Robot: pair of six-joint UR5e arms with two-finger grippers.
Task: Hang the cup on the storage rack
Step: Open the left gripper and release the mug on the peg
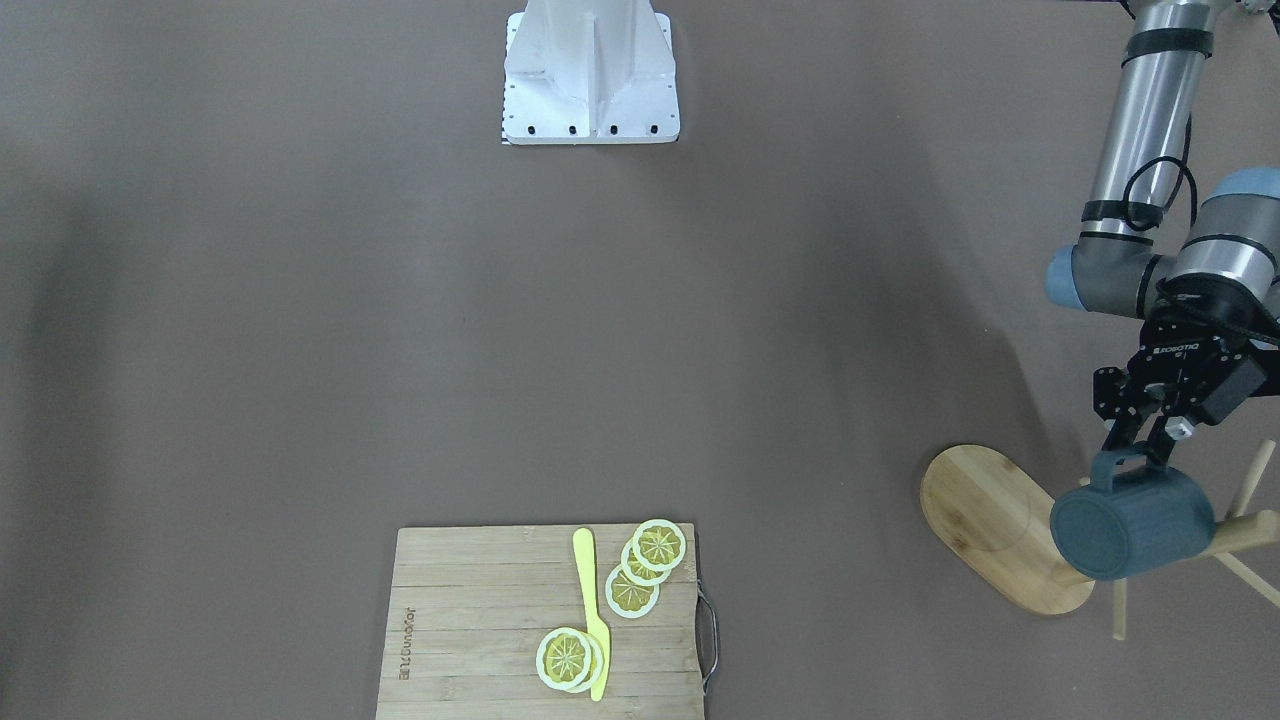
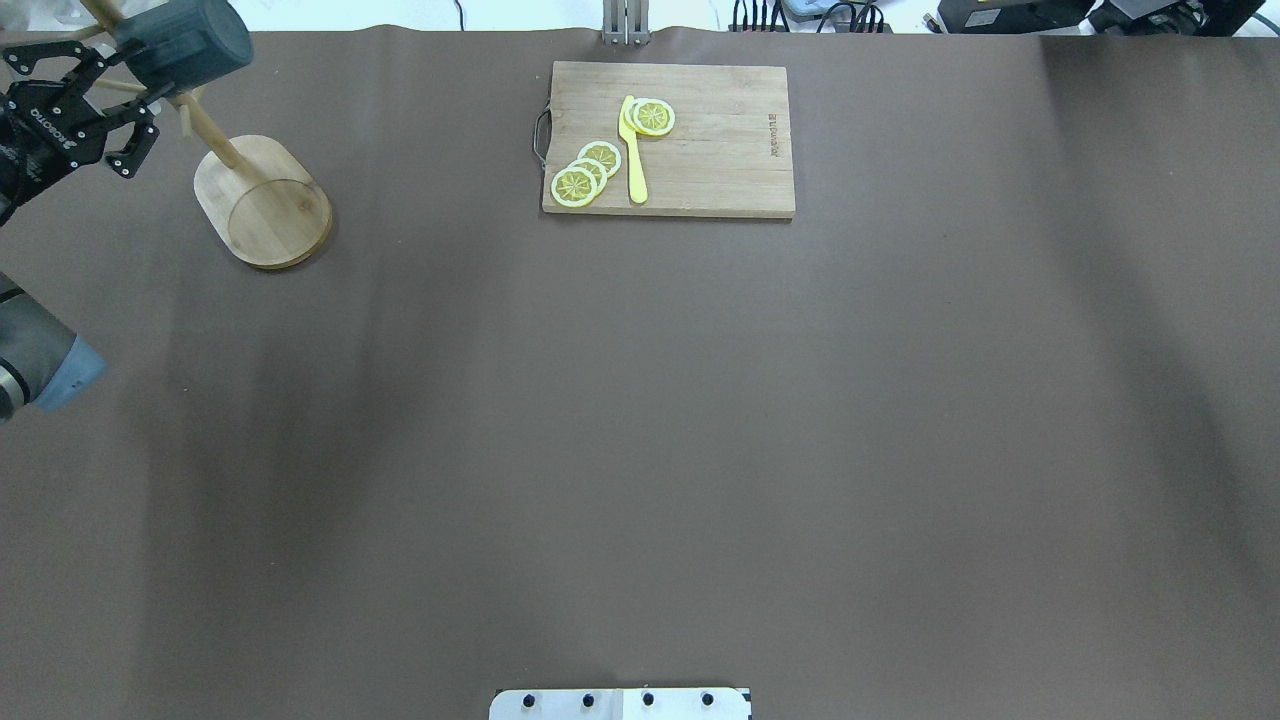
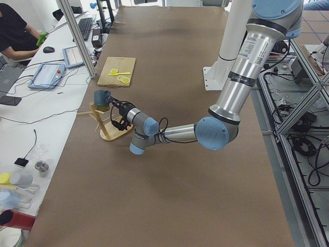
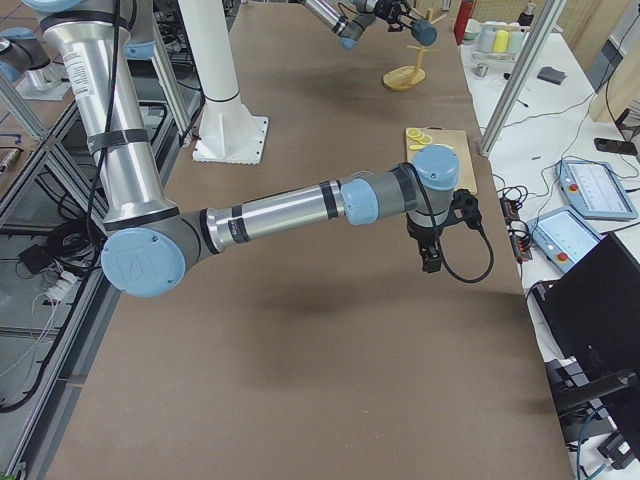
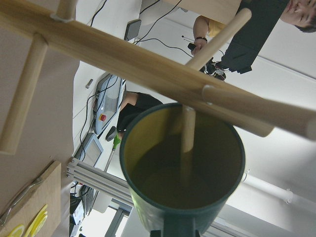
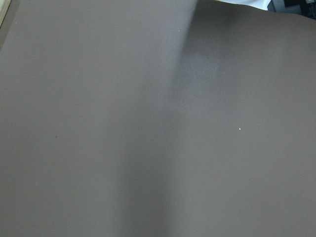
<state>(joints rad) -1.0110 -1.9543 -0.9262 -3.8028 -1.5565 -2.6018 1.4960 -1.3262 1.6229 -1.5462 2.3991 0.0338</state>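
The dark teal-blue cup [image 1: 1135, 530] hangs upside down, handle to the side, on a peg of the bamboo storage rack [image 1: 985, 510]. My left gripper [image 1: 1135, 455] is opening at the cup's handle. In the overhead view the cup [image 2: 185, 45] is at the far left, above the rack's oval base [image 2: 265, 200], next to the left gripper [image 2: 125, 90]. The left wrist view looks into the cup's yellowish inside [image 5: 182, 168], with the rack's pole [image 5: 138, 64] crossing its rim and a peg going into its mouth. My right gripper [image 4: 428, 262] hangs over bare table; I cannot tell its state.
A bamboo cutting board [image 1: 480, 620] with lemon slices [image 1: 632, 590] and a yellow knife [image 1: 592, 610] lies at the table's operator side. The robot's white base [image 1: 590, 70] is at the opposite edge. An operator [image 3: 13, 31] sits beyond the table.
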